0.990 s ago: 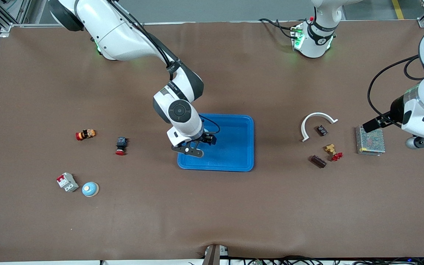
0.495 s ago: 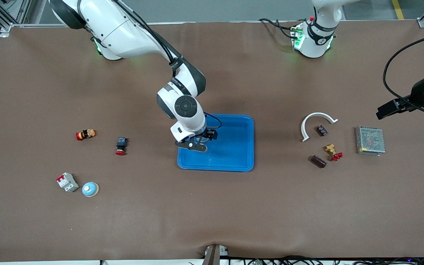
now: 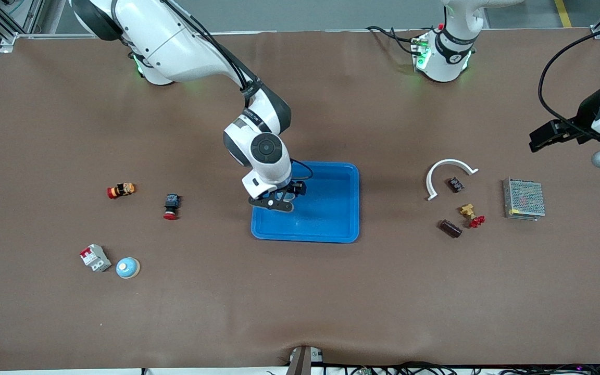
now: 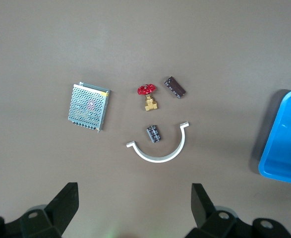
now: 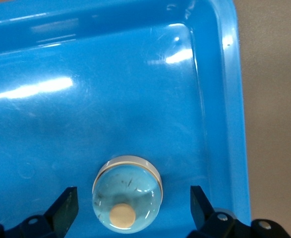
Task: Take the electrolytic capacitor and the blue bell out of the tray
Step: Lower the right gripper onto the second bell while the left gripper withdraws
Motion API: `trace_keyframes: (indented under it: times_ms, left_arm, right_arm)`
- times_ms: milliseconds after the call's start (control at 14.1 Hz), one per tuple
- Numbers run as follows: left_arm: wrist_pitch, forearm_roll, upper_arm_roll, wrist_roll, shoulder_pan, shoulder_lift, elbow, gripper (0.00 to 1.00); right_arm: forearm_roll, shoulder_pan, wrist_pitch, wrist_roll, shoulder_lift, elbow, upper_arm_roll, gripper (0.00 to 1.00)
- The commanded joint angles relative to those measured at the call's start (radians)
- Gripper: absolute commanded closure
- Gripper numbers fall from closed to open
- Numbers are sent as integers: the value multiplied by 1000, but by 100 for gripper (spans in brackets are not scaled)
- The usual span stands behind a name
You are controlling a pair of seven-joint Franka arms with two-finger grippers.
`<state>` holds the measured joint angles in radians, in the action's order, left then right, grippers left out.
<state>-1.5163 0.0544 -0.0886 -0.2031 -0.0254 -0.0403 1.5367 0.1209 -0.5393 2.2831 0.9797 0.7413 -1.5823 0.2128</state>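
A pale blue domed bell with a beige button lies on the floor of the blue tray, close to the tray's edge at the right arm's end. My right gripper hangs low over it, open; its dark fingers stand apart from the dome on both sides. A small black capacitor lies on the table inside a white arc. My left gripper is up in the air, open and empty, over the table's left-arm end. The left wrist view shows the capacitor.
A second bell sits beside a grey-and-red breaker. A red push button and an orange part lie near them. A mesh power supply, a brass valve and a dark brown oblong part surround the capacitor.
My left gripper has risen and drawn away from the mesh power supply toward the robots' side. My right gripper has shifted slightly within the tray, still open over the bell.
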Motion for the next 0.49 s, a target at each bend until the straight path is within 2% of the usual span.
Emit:
trace_keyframes:
  times_ms: [0,424]
  left_arm:
    - [2,-21,15,36,2,42,31,0]
    - [2,-10,18,31,-4,42,-1,0]
  right_arm:
    - [40,-11,16,34,-23,-33,-7,0]
    - [49,-37,47,66,-17,-33,-10,0]
